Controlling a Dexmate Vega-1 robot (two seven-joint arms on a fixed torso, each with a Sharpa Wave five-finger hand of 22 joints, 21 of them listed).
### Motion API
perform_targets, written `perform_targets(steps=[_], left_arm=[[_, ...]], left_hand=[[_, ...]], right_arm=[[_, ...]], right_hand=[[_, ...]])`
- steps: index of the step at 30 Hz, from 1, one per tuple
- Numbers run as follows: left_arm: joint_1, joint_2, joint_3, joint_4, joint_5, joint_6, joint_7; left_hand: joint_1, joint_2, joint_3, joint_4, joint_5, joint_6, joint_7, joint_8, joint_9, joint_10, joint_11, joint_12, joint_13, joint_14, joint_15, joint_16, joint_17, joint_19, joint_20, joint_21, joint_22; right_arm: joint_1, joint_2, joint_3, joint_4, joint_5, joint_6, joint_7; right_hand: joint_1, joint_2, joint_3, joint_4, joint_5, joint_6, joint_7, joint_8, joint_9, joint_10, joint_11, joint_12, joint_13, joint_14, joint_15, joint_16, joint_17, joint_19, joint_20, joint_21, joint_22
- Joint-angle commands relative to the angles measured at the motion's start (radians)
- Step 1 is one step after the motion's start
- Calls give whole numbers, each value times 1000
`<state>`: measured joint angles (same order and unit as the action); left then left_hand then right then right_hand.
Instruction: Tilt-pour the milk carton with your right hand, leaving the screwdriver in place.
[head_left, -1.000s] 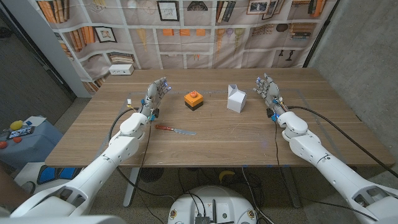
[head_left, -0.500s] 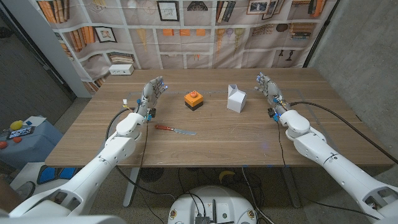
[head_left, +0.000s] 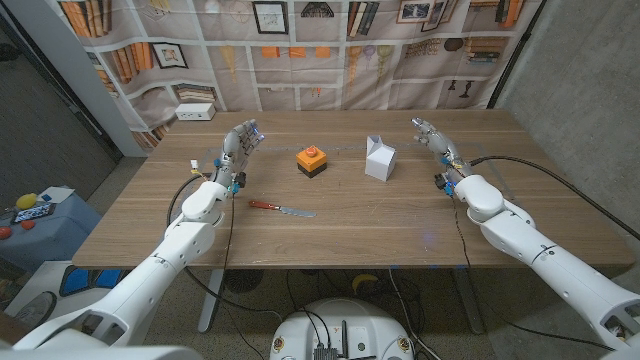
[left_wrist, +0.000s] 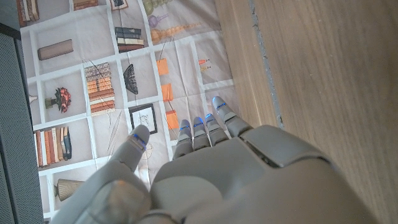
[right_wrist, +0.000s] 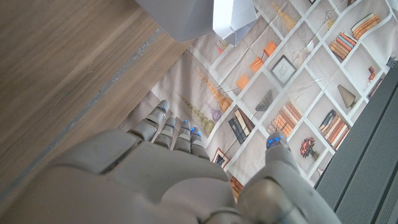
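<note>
The white milk carton stands upright on the wooden table, right of centre; its upper part shows in the right wrist view. My right hand hovers open to the right of the carton, a clear gap between them, fingers stretched toward the far edge. The screwdriver, red-handled with a metal shaft, lies flat in front of centre-left. My left hand is open at the far left, behind the screwdriver and apart from it, fingers straight.
An orange-and-black block sits between my hands, left of the carton. A small white box rests at the table's far left corner. A bookshelf-print backdrop hangs just behind the far edge.
Both hands have drifted slightly outward and toward the far edge, the left to the left and the right to the right. Carton, block and screwdriver have not moved.
</note>
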<state>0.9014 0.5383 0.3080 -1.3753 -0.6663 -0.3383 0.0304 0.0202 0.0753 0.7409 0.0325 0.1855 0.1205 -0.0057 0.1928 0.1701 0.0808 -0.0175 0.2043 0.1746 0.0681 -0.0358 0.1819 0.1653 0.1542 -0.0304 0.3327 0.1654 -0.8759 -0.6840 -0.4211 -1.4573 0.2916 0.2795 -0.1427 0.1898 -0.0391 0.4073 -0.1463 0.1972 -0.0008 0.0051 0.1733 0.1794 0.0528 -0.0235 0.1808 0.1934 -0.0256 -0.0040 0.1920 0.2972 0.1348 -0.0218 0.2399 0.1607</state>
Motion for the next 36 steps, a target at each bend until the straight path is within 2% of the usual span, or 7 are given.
perform_targets(steps=[1, 6, 15, 20, 29, 36], left_arm=[[38, 2, -21, -56, -3, 9, 47], [42, -5, -22, -55, -1, 6, 57], [49, -3, -26, -58, 7, 8, 74], [49, -9, -27, -53, 5, 3, 78], [64, -3, -29, -78, 11, 22, 104], [80, 1, -35, -99, 12, 34, 126]], left_hand=[[7, 56, 2, -5, 5, 10, 0, 4, 3, 14, -4, 10, 3, 17, -8, 9, 5, 14, 1, -3, 4], [6, 57, 3, -6, 4, 19, -2, 3, 3, 28, -6, 11, 4, 37, -10, 12, 5, 29, 3, -5, 4], [6, 57, 4, -7, 4, 36, -1, 5, 3, 34, -6, 9, 4, 40, -12, 9, 5, 35, 4, -9, 4], [6, 57, 5, -8, 4, 36, -1, 3, 3, 32, -7, 7, 4, 42, -12, 8, 5, 35, 4, -12, 4], [5, 58, 6, -8, 4, 39, -1, 0, 3, 36, -6, 5, 4, 45, -11, 6, 6, 38, 4, -17, 4], [4, 59, 7, -7, 4, 41, 1, -1, 3, 41, -4, 5, 4, 50, -11, 7, 6, 42, 4, -20, 4]], right_arm=[[-1, -57, -14, -18, -109, -8, 5], [0, -78, -18, -31, -147, -11, 5], [-7, -92, -21, -45, -206, -10, -24], [-9, -116, -30, -69, -261, -36, -31], [-2, -127, -49, -72, -323, -37, -35], [7, -124, -68, -75, -372, -50, -43]], right_hand=[[26, -21, -3, -16, 0, -32, 9, 2, 5, -20, 2, 1, 3, -21, 3, -2, -5, -21, 6, -17, 6], [51, -39, -4, -26, 0, -83, 28, 1, 7, -43, 18, 2, 5, -38, 14, -2, -14, -34, 11, -34, 6], [91, -54, 0, -32, 4, -145, 42, 1, 10, -61, 17, 7, 8, -59, 20, -1, -23, -42, 15, -45, 7], [121, -62, 3, -34, 6, -188, 46, 2, 13, -85, 23, 5, 10, -72, 26, 0, -28, -48, 22, -50, 7], [179, -85, 7, -32, 17, -249, 108, 14, 23, -131, 68, 10, 22, -104, 64, 0, -37, -69, 45, -57, 8], [196, -93, 5, -28, 19, -259, 125, 21, 28, -149, 81, 15, 29, -123, 82, 1, -39, -106, 62, -65, 8]])
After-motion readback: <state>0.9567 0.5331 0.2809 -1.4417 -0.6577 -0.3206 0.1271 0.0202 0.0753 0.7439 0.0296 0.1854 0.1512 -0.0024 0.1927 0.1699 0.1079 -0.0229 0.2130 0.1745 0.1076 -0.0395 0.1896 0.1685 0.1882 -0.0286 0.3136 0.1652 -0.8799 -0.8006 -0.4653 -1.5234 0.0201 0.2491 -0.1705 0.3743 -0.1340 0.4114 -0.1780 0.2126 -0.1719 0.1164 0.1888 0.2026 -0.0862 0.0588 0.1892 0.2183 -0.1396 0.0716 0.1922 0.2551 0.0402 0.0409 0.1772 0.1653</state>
